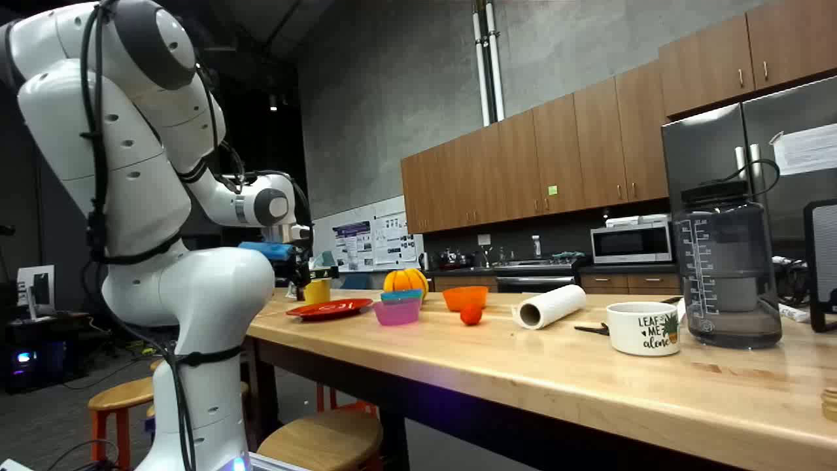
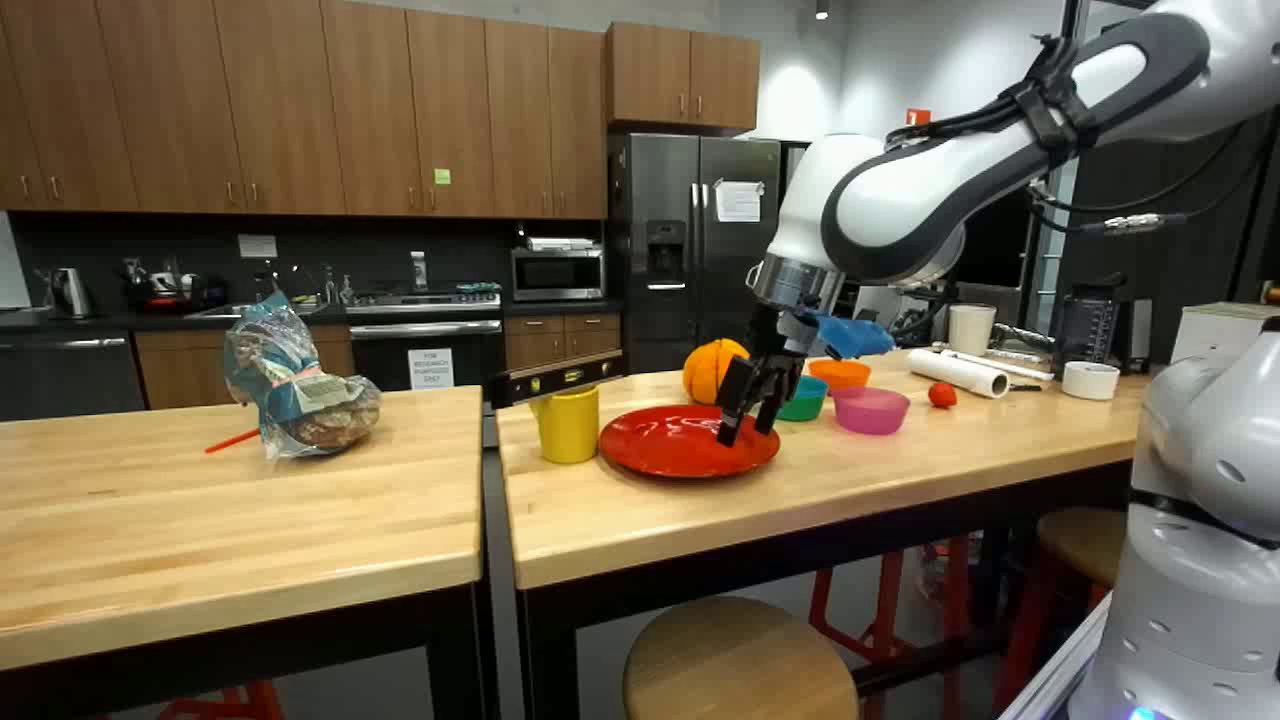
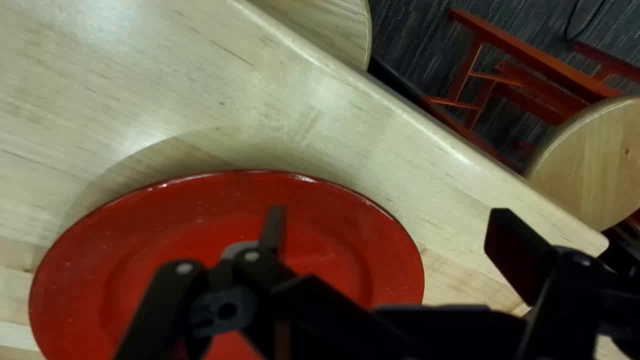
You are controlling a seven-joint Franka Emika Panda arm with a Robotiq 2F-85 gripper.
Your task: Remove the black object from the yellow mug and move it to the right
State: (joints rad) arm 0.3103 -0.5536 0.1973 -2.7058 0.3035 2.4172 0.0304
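Note:
The yellow mug stands upright at the end of the table, beside the red plate; it also shows in an exterior view, partly behind the gripper. The black object, a level with yellow vials, lies across the mug's top and sticks out on both sides. My gripper is above the plate, apart from the mug, pointing down at a tilt. In the wrist view the gripper has its fingers wide apart with nothing between them; the plate shows below. The mug and level are out of the wrist view.
A pumpkin, a green bowl, a pink bowl, an orange bowl and a red ball stand beyond the plate. A paper roll and white mug stand further along. A gap separates the two tables.

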